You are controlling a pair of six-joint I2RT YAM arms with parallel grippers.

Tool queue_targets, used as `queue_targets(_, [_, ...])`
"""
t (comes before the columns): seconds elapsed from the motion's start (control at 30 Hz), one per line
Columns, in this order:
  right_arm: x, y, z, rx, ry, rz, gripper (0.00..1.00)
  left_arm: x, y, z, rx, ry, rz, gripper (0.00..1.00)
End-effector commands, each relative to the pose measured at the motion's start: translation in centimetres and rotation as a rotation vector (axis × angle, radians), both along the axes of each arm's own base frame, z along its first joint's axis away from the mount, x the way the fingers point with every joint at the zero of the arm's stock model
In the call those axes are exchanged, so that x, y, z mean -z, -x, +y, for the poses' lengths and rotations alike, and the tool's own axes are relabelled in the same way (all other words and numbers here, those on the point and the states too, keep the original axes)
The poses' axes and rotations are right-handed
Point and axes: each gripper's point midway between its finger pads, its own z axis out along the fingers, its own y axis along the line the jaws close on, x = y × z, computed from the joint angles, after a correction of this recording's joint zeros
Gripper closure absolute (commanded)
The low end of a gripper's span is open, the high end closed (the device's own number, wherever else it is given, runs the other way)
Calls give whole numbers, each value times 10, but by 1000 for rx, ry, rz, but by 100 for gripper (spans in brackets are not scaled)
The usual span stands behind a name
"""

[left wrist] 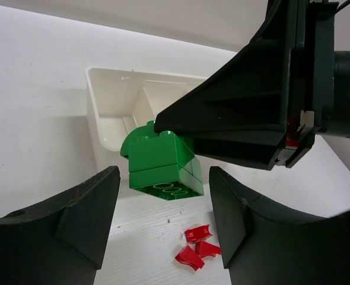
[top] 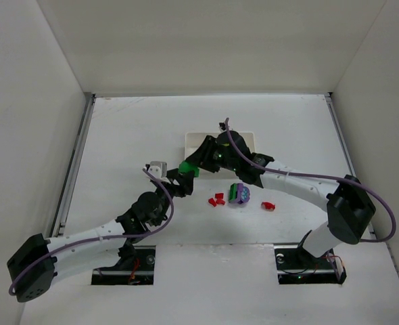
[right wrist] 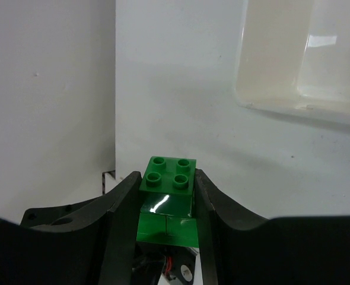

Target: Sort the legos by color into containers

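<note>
right gripper (right wrist: 166, 205): jaws pinch the green brick stack (left wrist: 163, 163) from both sides, studs up in the right wrist view.
left gripper (left wrist: 164, 196): jaws spread, one on each side of the green brick stack with a gap on both sides; not touching it, holding nothing.
green brick stack: held off the table (top: 132, 135), its hollow underside showing in the left wrist view, just in front of the near left corner of the tray (left wrist: 98, 101).
tray: white, with thin dividers, behind both grippers; the compartment seen in the right wrist view looks bare.
red pieces (left wrist: 196, 243): a small cluster lying loose on the table, near the left gripper.
purple and green bricks (top: 239, 194): a clump on the table just right of the red cluster.
lone red piece (top: 268, 206): on the table further right, apart from the clump.
</note>
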Motion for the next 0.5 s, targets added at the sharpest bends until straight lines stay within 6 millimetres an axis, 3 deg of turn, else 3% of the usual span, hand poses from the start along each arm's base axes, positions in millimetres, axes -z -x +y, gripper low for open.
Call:
queue_targets(0.0, [-40, 3, 9, -19, -120, -39, 68, -25, -4, 1, -38, 69, -63, 42])
queue_targets(0.17, [-44, 6, 9, -22, -137, -43, 68, -26, -4, -2, -31, 66, -63, 48])
queue_targets(0.47, [-50, 8, 7, -19, -160, -68, 68, -20, 2, -15, 20, 65, -42, 72])
